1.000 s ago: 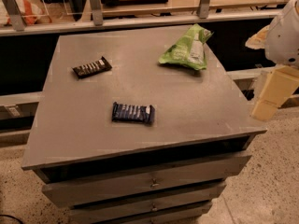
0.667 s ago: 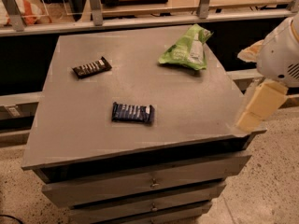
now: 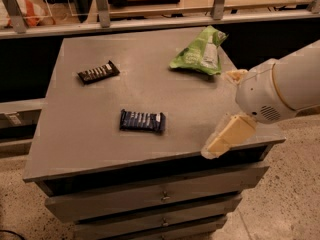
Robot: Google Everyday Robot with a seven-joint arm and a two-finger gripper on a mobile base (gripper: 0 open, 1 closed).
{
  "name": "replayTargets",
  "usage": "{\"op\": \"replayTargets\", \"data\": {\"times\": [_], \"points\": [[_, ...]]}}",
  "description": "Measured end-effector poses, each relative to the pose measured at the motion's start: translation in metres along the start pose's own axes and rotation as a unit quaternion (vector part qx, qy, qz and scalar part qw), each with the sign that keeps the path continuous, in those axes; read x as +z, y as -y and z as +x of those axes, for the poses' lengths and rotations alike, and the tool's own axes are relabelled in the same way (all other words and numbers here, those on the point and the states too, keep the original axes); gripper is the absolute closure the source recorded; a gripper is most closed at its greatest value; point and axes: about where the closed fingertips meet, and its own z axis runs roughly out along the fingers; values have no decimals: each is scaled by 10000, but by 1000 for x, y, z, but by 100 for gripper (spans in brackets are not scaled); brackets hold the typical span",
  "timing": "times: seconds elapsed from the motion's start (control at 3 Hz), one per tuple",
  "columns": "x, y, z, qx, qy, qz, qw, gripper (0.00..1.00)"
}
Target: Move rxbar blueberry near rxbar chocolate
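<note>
The rxbar blueberry [image 3: 142, 121], a navy-blue bar with pale lettering, lies flat near the middle front of the grey cabinet top [image 3: 100, 139]. The rxbar chocolate [image 3: 98, 72], a black-brown bar, lies at the back left, well apart from it. My gripper [image 3: 219, 113] comes in from the right over the top's front right corner, to the right of the blueberry bar. Its two cream fingers [image 3: 227, 135] stand spread apart and hold nothing.
A green chip bag [image 3: 200, 52] lies at the back right of the top, just behind the gripper. The cabinet has drawers [image 3: 160, 196] below. A railing with glass panels [image 3: 150, 19] runs behind it. Speckled floor [image 3: 295, 194] lies to the right.
My arm has swung in from the right edge toward the left and lower, so the gripper now reaches over the cabinet's front right corner. Both bars and the bag have not moved.
</note>
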Motion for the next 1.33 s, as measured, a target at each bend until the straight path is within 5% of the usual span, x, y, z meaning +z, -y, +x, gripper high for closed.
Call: {"op": "replayTargets", "data": {"times": [0.33, 0.67, 1.33], "points": [[27, -1, -15, -98, 440, 78, 9990, 0], [60, -7, -35, -147, 774, -109, 9968, 0], [70, -7, -40, -44, 865, -51, 9962, 0]]}}
